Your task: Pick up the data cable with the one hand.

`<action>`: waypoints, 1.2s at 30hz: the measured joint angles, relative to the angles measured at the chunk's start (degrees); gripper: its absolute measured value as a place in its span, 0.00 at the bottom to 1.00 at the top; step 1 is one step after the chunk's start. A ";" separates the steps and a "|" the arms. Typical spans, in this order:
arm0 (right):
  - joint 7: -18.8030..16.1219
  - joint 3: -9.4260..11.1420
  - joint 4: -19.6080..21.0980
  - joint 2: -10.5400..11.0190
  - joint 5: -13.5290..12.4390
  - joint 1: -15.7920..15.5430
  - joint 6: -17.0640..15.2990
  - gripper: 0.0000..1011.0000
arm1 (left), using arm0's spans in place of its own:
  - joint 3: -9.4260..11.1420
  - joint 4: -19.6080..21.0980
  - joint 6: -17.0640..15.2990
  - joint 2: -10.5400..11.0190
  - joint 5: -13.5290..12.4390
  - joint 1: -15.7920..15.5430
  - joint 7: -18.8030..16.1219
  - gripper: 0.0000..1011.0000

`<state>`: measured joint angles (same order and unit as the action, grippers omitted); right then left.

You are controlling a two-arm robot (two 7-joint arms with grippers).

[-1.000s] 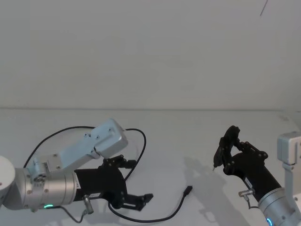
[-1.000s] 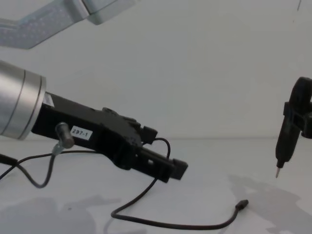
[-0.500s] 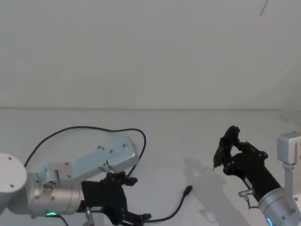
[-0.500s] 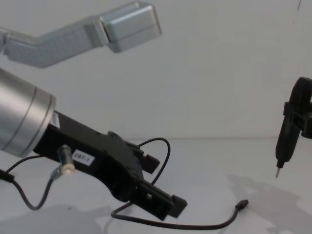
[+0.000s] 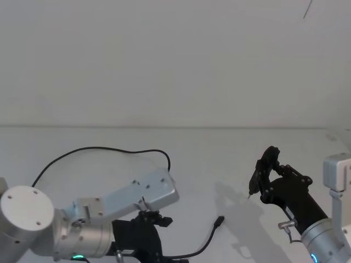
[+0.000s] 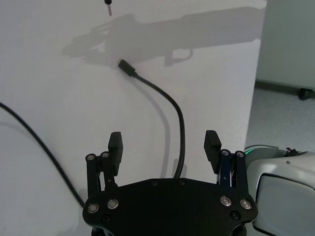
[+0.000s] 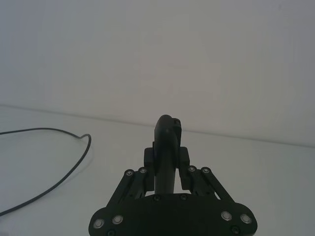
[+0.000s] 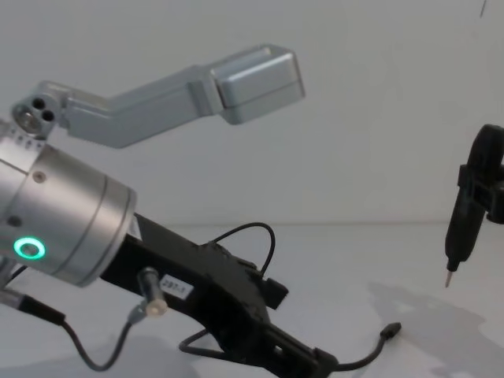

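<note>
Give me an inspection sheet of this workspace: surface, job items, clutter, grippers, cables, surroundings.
Surface: white table, arm shadows on it.
Job's things: data cable lying loose on the table, plug free at its end.
Clutter: nothing seen.
Grippers: left gripper open, low, jaws either side of the data cable; right gripper shut on a pen-like tool, off to the right above the table.
Cables: short wire with silver connector at the left wrist.
Surroundings: plain white wall.
</note>
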<state>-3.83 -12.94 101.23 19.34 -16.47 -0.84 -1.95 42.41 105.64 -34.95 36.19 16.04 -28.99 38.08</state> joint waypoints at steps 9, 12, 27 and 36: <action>0.00 0.00 0.00 0.00 0.00 0.00 0.00 0.28 | 1.29 -1.58 -0.58 -2.11 -0.19 -0.19 -1.26 0.99; 0.00 0.01 0.00 0.00 0.00 0.00 0.00 0.28 | 1.46 -1.96 -1.24 -2.70 -0.35 -0.08 -1.95 0.99; 0.00 0.00 0.00 0.00 0.00 0.00 0.00 0.28 | 1.91 -3.70 -3.81 -5.01 -1.16 0.45 -4.39 0.86; 0.00 0.01 0.00 0.00 0.00 0.00 0.00 0.28 | 2.03 -4.09 -4.41 -5.57 -1.34 0.55 -4.95 0.60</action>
<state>-3.83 -12.94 101.23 19.33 -16.47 -0.83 -1.95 44.44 101.56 -39.36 30.62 14.70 -28.44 33.12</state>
